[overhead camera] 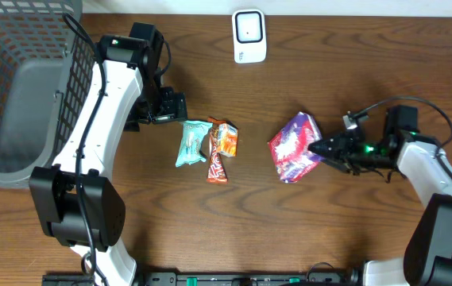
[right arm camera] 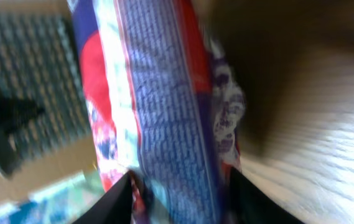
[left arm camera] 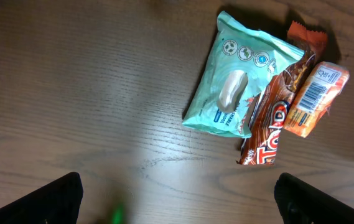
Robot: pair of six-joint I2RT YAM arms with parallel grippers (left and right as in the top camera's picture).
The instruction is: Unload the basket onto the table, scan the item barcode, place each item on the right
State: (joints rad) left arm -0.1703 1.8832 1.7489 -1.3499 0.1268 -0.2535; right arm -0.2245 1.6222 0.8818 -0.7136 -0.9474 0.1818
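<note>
A purple and red snack packet [overhead camera: 295, 146] lies tilted on the wooden table at the right. My right gripper [overhead camera: 321, 149] is at its right edge. In the blurred right wrist view the packet [right arm camera: 158, 112] stands between the spread fingers of this gripper [right arm camera: 180, 199], which looks open. My left gripper [overhead camera: 174, 107] hovers open just left of a teal packet [overhead camera: 191, 142], with bare wood between its fingers [left arm camera: 177, 199]. The white scanner [overhead camera: 249, 36] stands at the table's far edge.
Next to the teal packet [left arm camera: 239, 74] lie a brown bar [left arm camera: 269, 124] and an orange packet [left arm camera: 316, 96] with its barcode facing up. A grey wire basket [overhead camera: 3, 87] fills the far left corner.
</note>
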